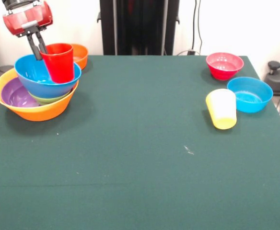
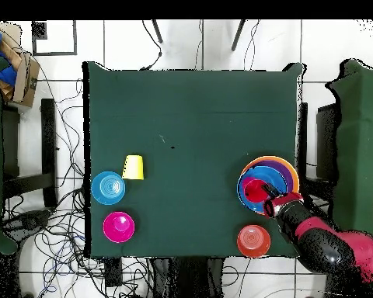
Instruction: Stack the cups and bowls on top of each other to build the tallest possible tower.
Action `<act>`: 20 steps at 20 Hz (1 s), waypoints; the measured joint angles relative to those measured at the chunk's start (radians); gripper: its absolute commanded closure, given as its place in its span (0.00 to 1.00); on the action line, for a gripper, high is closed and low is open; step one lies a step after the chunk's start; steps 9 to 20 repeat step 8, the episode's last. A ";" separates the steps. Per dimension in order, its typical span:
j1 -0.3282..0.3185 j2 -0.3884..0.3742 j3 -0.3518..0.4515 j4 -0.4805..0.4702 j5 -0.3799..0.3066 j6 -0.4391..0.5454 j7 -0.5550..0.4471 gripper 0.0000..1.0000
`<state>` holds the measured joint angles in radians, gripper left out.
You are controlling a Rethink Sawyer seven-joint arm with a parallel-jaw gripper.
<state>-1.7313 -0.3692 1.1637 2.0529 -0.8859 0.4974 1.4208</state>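
A yellow cup (image 1: 221,109) lies on its side on the green table (image 1: 140,182), closest to the camera among the objects and toward the table's right edge in the front view. Just beside it sits a blue bowl (image 1: 250,94), and a pink-red bowl (image 1: 224,65) sits near the far right corner; all three wait unstacked.

At the far left corner stands the tower (image 1: 37,93): a large yellow-orange bowl holding a purple bowl (image 1: 16,94), a green one and a second blue bowl (image 1: 34,74), tilted. The gripper (image 1: 38,46) pinches the rim of an upright red cup (image 1: 59,62) resting inside that top blue bowl, apparently seating it. A small orange bowl (image 1: 80,54) sits just behind.
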 measured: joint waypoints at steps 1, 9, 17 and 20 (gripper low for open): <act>0.000 0.002 0.000 0.000 0.000 0.000 -0.004 1.00; -0.001 0.009 0.001 0.000 0.000 0.000 -0.024 1.00; -0.001 0.009 0.001 0.000 0.000 0.000 -0.024 1.00; -0.001 0.009 0.001 0.000 0.000 0.000 -0.024 1.00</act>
